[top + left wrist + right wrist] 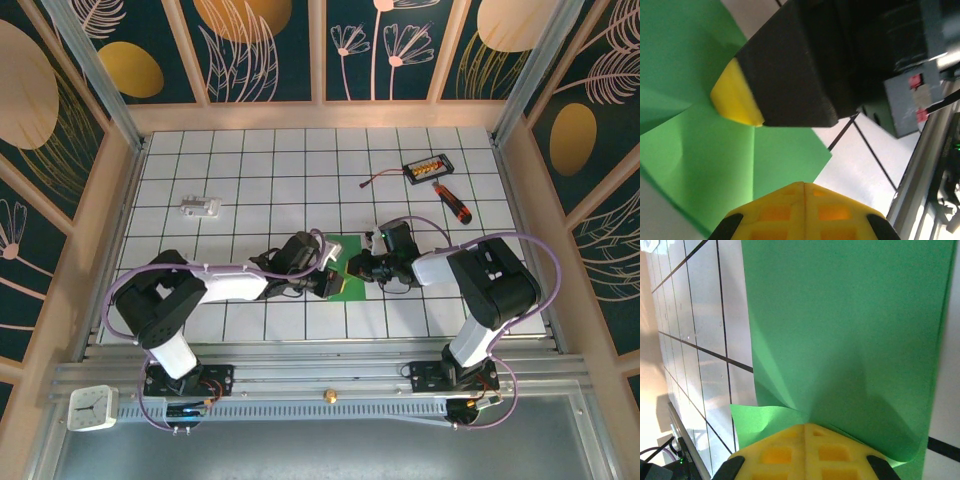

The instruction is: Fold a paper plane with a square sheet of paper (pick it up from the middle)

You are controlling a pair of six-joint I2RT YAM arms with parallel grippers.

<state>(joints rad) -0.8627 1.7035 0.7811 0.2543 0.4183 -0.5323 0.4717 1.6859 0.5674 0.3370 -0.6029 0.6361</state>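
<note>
Top external: square sheet of paper [352,284] lies bent up on the tiled table [300,170], between both wrists. My right gripper [804,427] is clenched on its puckered middle. Left gripper [804,185] sits over the sheet; I cannot tell its grip.

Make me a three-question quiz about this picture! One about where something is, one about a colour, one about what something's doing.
1. Where is the green paper?
A) at the far left corner
B) between the two grippers
C) against the back wall
2. What colour are the fingers of the right gripper?
A) yellow
B) blue
C) pink
3. What is the right gripper doing?
A) gaping wide open
B) shut, pinching the paper
C) pointing at the ceiling
Answers: 1 B, the left gripper and right one flank it. 2 A, the right wrist view shows yellow. 3 B, paper puckers into its closed fingers.
</note>
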